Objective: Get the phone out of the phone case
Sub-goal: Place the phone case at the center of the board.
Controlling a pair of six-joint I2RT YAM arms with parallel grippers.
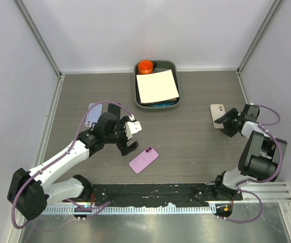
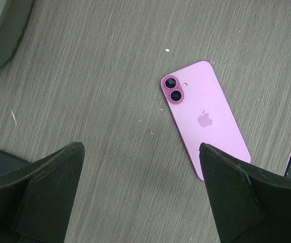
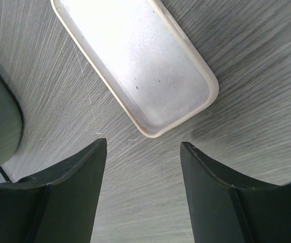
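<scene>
The right gripper (image 3: 143, 143) is hanging spread beside the empty case (image 3: 140, 71) — best lifting straight clear, no nudging; the left gripper (image 2: 140, 146), wide apart, is hovering by the phone (image 2: 204, 116).

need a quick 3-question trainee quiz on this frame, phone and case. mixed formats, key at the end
1. True or false: the pink phone lies back side up on the table.
2. The cream phone case is: A) empty, open side up; B) holding a phone; C) standing on its edge.
3. Fill in: the left gripper is open and holds ____.
Key: 1 true; 2 A; 3 nothing.
</scene>
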